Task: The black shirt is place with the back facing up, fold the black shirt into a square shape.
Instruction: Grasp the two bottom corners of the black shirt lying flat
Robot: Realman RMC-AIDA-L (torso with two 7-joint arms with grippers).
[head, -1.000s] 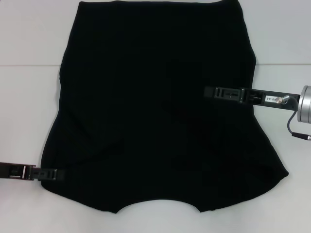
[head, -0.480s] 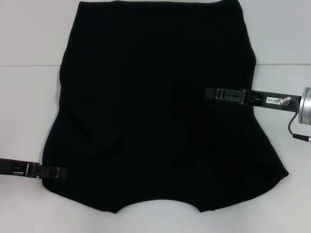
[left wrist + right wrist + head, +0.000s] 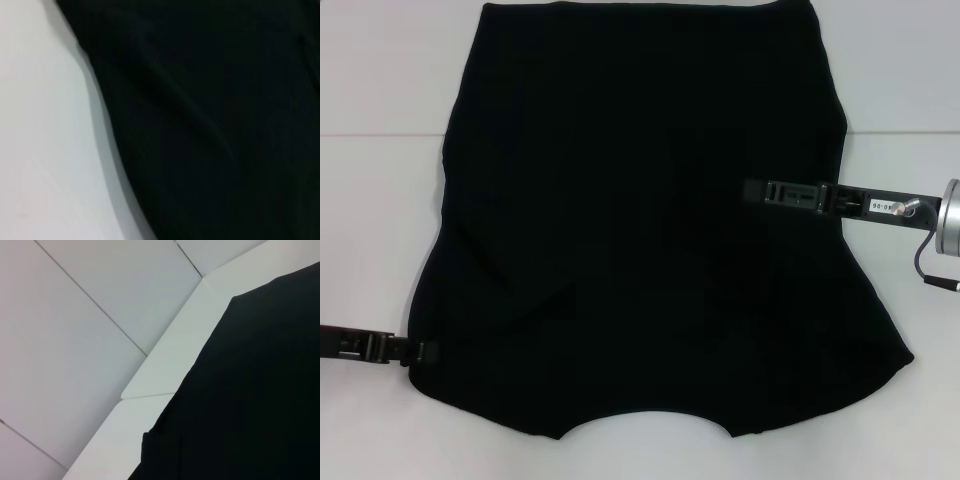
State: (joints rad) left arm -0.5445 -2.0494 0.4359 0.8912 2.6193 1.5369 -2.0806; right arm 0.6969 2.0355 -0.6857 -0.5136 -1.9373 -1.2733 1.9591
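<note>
1. Head view: black shirt (image 3: 640,220) lies flat on the white desk (image 3: 380,200). Left gripper (image 3: 420,352) sits at the shirt's near-left edge; right gripper (image 3: 760,190) is over its right side. Can't tell the state of either set of jaws.
2. Left wrist view: shirt edge (image 3: 210,120) on desk.
3. Right wrist view: shirt (image 3: 250,400) on desk, wall panels (image 3: 75,315) behind.

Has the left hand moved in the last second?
Yes. The left hand has pulled back outward toward the black shirt's left sleeve edge; its tip reached farther over the fabric before.
</note>
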